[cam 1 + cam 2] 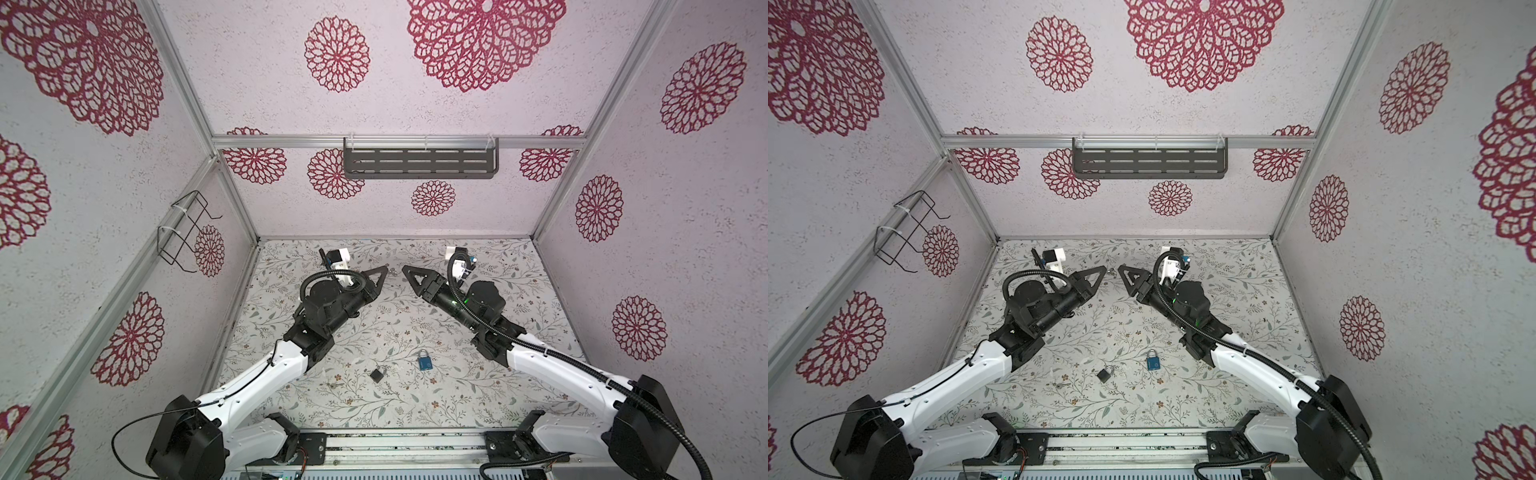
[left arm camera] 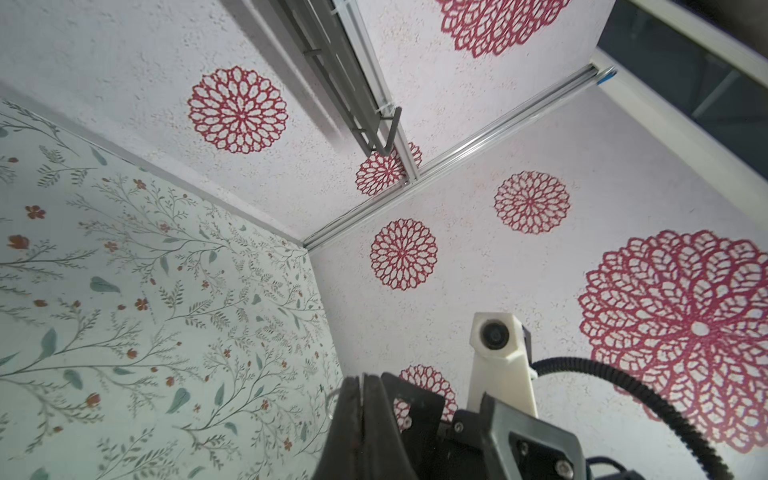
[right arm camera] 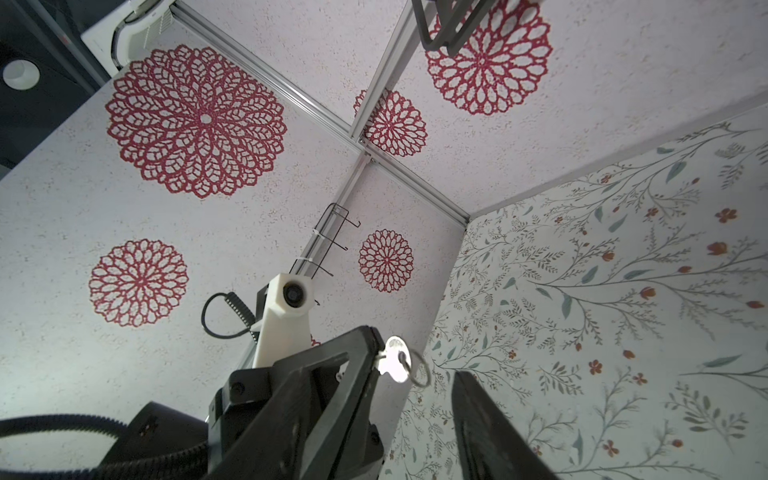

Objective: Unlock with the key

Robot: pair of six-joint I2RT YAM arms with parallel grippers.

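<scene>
A small silver key (image 3: 394, 360) with a wire ring is held up in the air over the far middle of the table. My left gripper (image 1: 385, 272) is shut on its blade; the head and ring stick out past the tip (image 1: 1109, 272). In the left wrist view the fingers (image 2: 353, 415) are pressed together and only the ring (image 2: 332, 400) shows beside them. My right gripper (image 1: 404, 270) is open, tip to tip with the left one, and its finger (image 3: 478, 419) stands clear of the key. A blue padlock (image 1: 424, 361) and a dark padlock (image 1: 377, 373) lie on the near table.
A small metal piece (image 1: 333, 385), perhaps another key, lies left of the dark padlock. A dark slotted shelf (image 1: 419, 162) hangs on the back wall and a wire rack (image 1: 183, 232) on the left wall. Walls close the floral table (image 1: 457, 395) on three sides.
</scene>
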